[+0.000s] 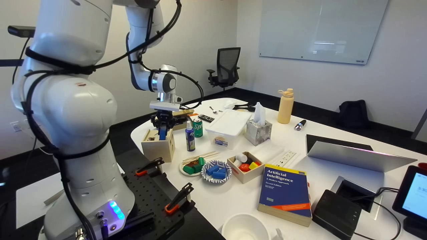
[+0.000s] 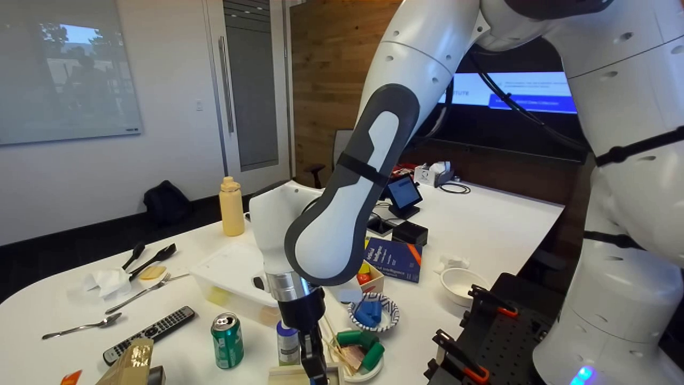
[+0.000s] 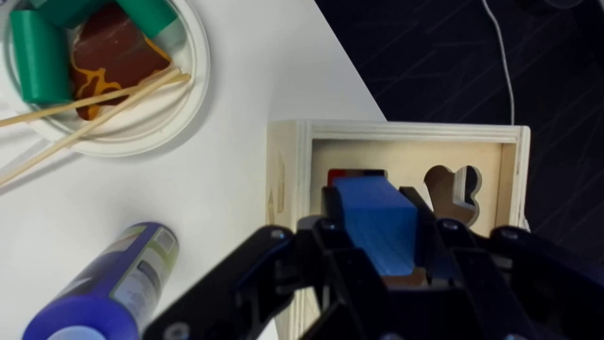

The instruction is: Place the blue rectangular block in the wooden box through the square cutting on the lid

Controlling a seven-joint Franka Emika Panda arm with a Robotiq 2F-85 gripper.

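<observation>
One blue rectangular block point(image 3: 375, 219) is clamped between my jaws at the lower centre of the wrist frame. It covers part of a straight-edged opening point(image 3: 356, 173) in the lid point(image 3: 406, 160) of the wooden box point(image 3: 415, 131); I cannot determine whether it has entered. A lobed opening point(image 3: 443, 193) appears further right. On the surface point(image 3: 236, 184): plate point(image 3: 200, 61), upper left; purple bottle point(image 3: 118, 278), lower left.

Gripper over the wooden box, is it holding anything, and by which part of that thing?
Yes: the blue block, clamped between the fingers by two opposite sides.
</observation>
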